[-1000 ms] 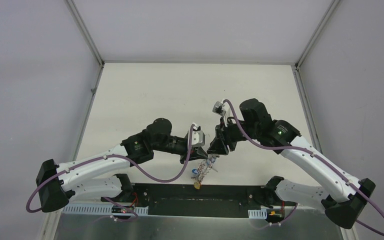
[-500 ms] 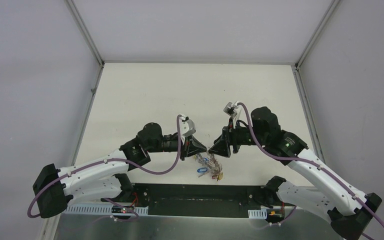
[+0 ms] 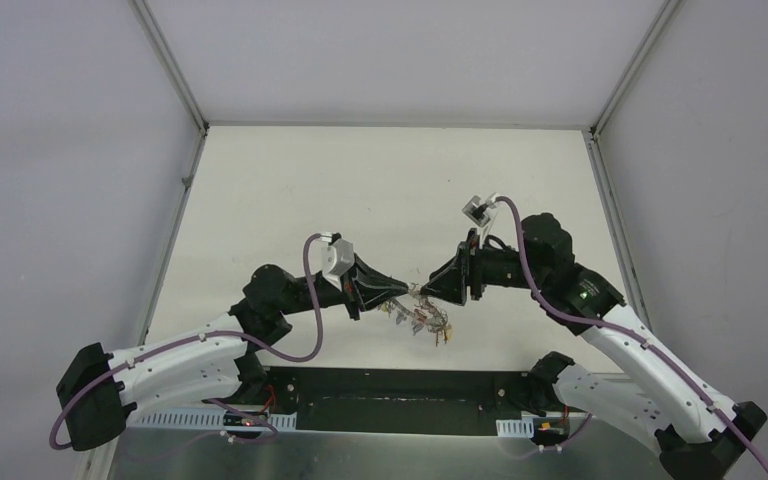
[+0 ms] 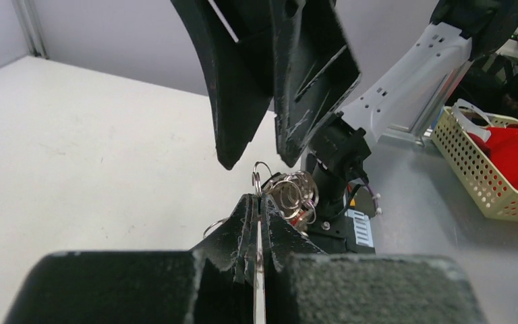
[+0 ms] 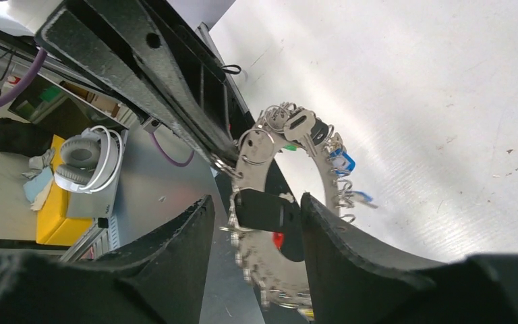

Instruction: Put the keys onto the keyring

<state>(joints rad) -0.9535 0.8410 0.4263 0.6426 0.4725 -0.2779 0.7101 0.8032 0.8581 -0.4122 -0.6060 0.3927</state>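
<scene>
While the left gripper point(image 4: 258, 200) is pinched tight on the keyring point(image 5: 248, 177), holding it up over the near middle of the desk point(image 3: 360, 180), the right gripper point(image 4: 260, 156) stands part-open just to its right, gripping nothing. Black-headed key point(image 5: 264, 210) and red-tagged key point(image 5: 278, 241): hanging against the ring, between those jaws. Whether they are threaded on cannot be told. Probably left to do: seat both keys, then release.
</scene>
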